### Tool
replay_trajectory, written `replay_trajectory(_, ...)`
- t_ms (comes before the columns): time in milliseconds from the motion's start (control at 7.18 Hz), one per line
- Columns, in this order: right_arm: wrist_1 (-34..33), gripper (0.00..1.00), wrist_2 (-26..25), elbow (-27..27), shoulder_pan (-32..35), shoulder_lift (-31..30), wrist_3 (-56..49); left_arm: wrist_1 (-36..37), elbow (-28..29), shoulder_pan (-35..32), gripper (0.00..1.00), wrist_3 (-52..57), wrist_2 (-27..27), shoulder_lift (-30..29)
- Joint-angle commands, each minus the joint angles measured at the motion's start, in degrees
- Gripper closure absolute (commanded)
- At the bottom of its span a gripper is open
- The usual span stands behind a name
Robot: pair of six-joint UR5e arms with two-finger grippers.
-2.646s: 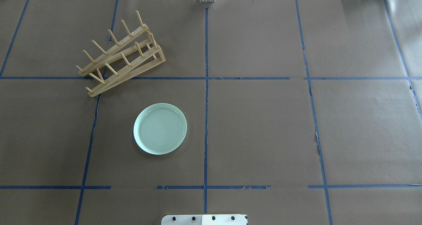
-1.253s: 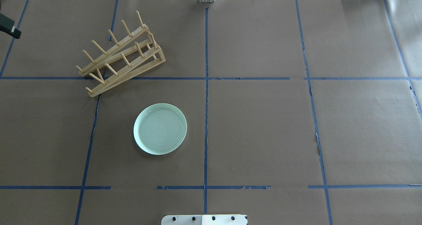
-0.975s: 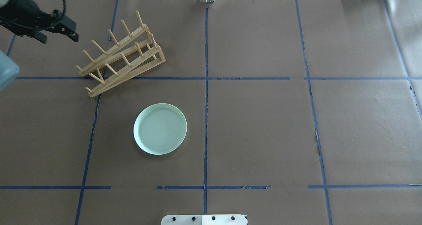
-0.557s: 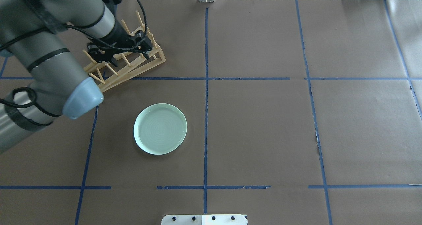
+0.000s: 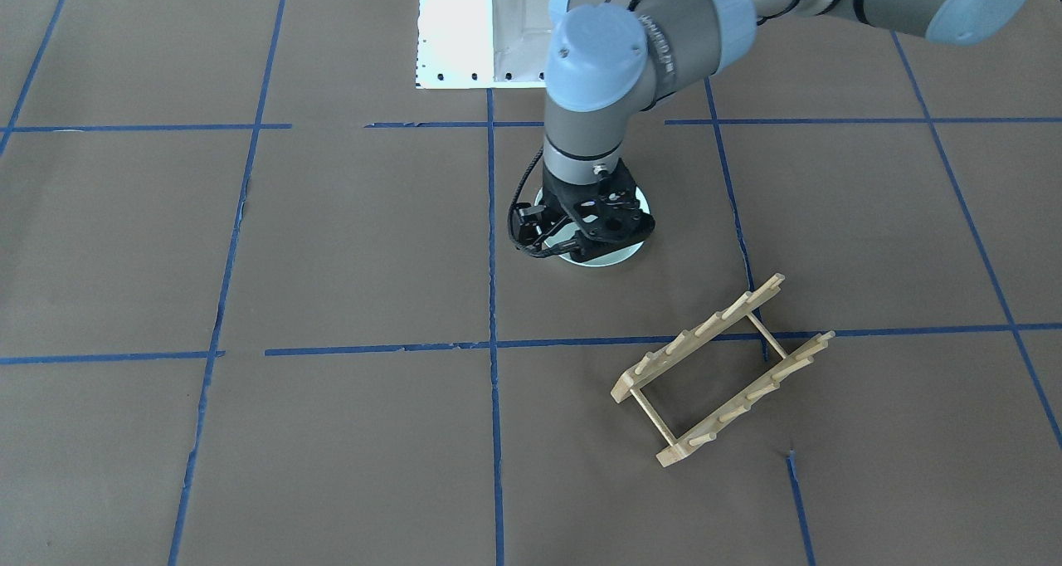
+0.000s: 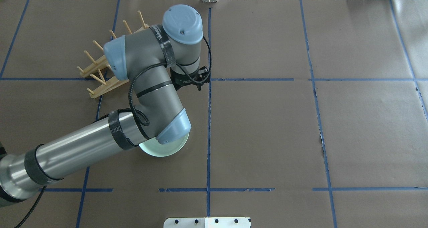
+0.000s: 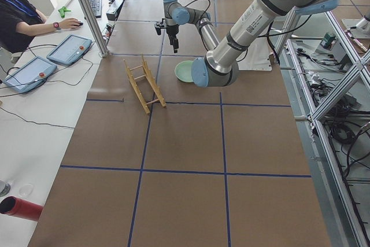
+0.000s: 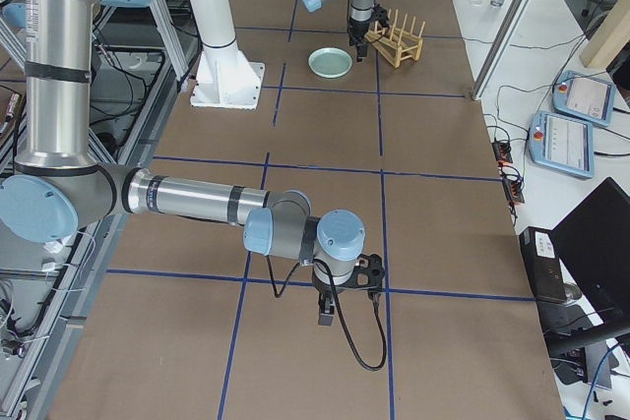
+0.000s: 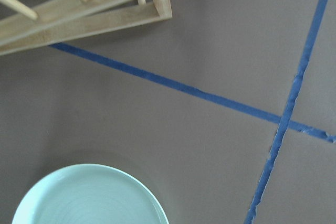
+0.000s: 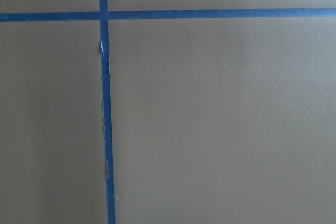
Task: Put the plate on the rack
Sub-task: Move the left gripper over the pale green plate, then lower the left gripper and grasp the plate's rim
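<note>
You've got the left pincer (image 5: 604, 236) pointing down, up off the surface (image 5: 332, 242), jaws spread w/ nothing between them; from across the surface it covers most of the plate (image 5: 610, 257), but the side cams put it in the air, approx over the gap btw plate and rack (image 5: 697, 331), touching neither; its wrist cam shows the plate's rim at bottom left and a rack corner at top left. The plate lies flat on the surface, near the rack but apart from it, not yet on it; from overhead the left arm (image 6: 147, 97) hides most of it. The rack sits askew across the blue tape lines (image 10: 107, 129), pegs up. The right pincer (image 8: 333, 307) hangs low over the surface, well apart from both; open or closed, can't tell; its cam shows only surface and tape.
</note>
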Motion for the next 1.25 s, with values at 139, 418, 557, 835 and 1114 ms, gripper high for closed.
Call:
replay_trajectory(139,0.0,0.0,0.0,0.0,-0.02,0.0,0.0,-0.04,3.94,5.11,0.08,-0.87,1.76,0.07)
replay_trajectory(418,0.0,0.0,0.0,0.0,0.07,0.0,0.0,-0.56,3.94,6.16,0.2,-0.78,1.67,1.13)
replay_trajectory(557,0.0,0.0,0.0,0.0,-0.02,0.0,0.0,-0.56,3.85,6.43,0.26,-0.69,1.67,1.57)
replay_trajectory(835,0.0,0.0,0.0,0.0,0.07,0.0,0.0,-0.56,3.76,6.43,0.37,-0.52,1.67,1.75)
replay_trajectory(1114,0.0,0.0,0.0,0.0,-0.02,0.0,0.0,-0.74,3.59,6.43,0.51,-0.25,1.67,2.54)
